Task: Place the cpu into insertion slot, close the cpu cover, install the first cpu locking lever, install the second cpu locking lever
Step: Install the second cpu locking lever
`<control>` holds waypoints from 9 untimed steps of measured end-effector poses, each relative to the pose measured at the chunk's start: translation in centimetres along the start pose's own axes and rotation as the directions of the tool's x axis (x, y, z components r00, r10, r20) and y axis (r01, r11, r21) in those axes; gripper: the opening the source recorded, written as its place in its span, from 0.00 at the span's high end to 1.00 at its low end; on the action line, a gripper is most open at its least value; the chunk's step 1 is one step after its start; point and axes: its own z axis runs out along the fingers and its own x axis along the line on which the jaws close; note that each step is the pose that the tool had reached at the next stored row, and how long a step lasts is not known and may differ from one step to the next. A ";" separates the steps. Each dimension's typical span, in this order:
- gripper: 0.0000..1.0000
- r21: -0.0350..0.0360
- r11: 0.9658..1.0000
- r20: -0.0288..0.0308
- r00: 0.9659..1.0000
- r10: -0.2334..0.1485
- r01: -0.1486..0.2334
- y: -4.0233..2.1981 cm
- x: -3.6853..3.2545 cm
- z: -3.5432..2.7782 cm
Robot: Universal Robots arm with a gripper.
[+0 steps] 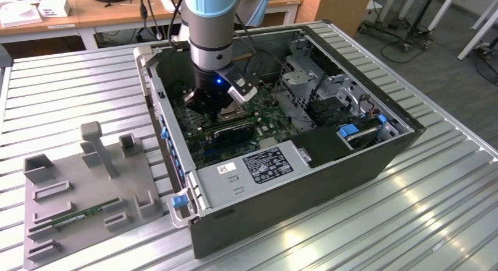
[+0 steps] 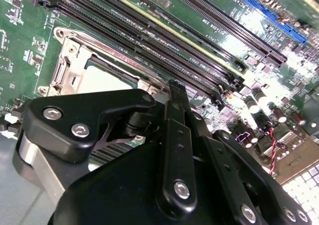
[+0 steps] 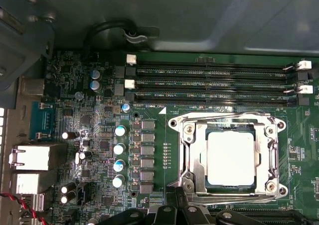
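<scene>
Your gripper (image 3: 172, 212) hangs just beside the cpu cover (image 3: 229, 121) (seemingly closed over the cpu (image 3: 231, 158)); its fingers are shut on nothing.

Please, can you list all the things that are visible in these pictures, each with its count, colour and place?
computer case: one, dark grey, lying open on the metal table.
table: one, silvery, ribbed, under everything.
motherboard: one, green, inside the case.
cpu: one, pale silvery, seated in the insertion slot.
insertion slot: one, black, around the cpu.
cpu cover: one, silvery frame, down around the cpu.
memory slots: several, black, long, beside the socket.
holder tray: one, grey, on the exterior view's left of the case.
memory stick: one, green, lying on the tray.
arm: one, grey and light blue, reaching into the case.
gripper: one, black, just above the socket.
</scene>
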 end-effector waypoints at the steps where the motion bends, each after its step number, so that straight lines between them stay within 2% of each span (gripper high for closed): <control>1: 0.89 -0.001 1.000 0.000 1.000 0.000 0.000 0.00 0.01 0.01; 9: 0.89 -0.001 1.000 0.000 1.000 0.000 0.000 0.00 0.04 0.01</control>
